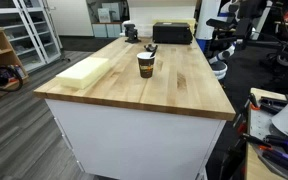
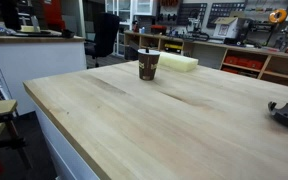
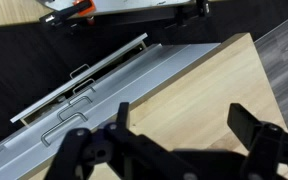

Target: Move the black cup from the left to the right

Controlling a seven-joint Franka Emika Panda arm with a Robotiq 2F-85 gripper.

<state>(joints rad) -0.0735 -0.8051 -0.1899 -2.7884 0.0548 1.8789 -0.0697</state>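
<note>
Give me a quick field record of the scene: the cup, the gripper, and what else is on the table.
target: black cup, upright on the wooden table, nothing touching it
nearest neighbour: pale foam block, beside the cup but apart from it
far end of table: black box and small dark gadget
arm: gripper open and empty, above a table edge in the wrist view
cup in wrist view: no
task status: cup not yet grasped
</note>
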